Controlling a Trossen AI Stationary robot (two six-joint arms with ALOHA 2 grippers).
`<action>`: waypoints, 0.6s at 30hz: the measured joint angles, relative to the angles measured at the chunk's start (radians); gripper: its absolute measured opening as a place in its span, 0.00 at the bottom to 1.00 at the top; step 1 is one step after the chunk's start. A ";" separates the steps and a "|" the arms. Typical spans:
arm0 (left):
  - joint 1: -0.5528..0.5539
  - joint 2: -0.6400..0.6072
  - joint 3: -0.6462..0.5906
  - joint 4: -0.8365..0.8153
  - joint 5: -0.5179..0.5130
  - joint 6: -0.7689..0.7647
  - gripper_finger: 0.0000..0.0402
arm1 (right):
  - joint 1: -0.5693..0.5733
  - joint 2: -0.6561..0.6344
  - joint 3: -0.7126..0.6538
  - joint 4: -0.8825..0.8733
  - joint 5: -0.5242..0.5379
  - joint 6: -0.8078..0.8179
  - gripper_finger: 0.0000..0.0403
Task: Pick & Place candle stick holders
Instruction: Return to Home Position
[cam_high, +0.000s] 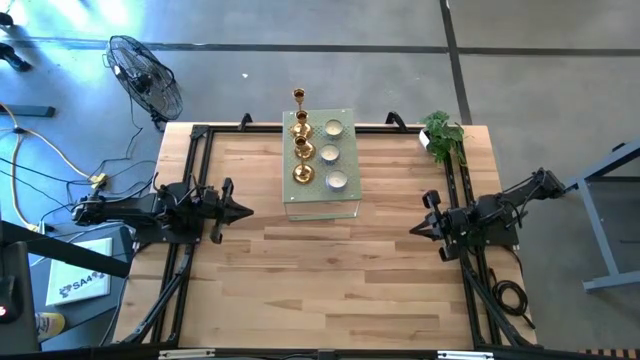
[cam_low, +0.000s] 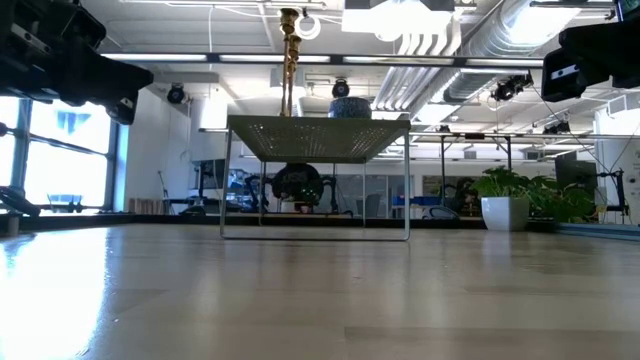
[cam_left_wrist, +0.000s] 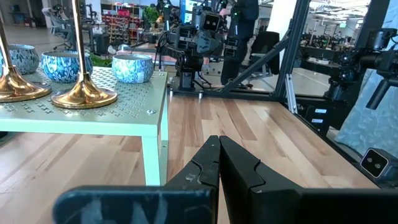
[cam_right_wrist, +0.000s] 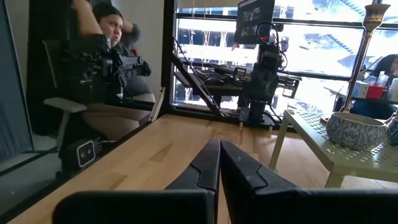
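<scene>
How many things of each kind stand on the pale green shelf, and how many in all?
Gold candle stick holders: 3
Round candle cups: 3
Total on the pale green shelf: 6

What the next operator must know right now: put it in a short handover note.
Left gripper: shut, empty, well above its own side of the table, pointing toward the green shelf.
Right gripper: shut, empty, well above its own side, pointing inward.
Things: three gold holders stand in a line on the left arm's side of the shelf; three cups line up beside them on the right arm's side.
Done: all six sit on the shelf, none held.
Left: seemingly nothing to place; just confirm both arms are parked.
</scene>
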 joint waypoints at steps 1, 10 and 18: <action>0.000 0.000 0.000 0.000 0.000 0.000 0.00 | 0.000 0.000 0.000 0.000 0.000 0.000 0.02; 0.000 0.000 0.000 0.000 0.000 0.000 0.00 | 0.000 0.000 0.000 0.000 0.000 0.000 0.01; 0.000 0.000 0.000 0.000 0.000 0.000 0.00 | 0.000 0.000 0.000 0.000 0.000 0.000 0.02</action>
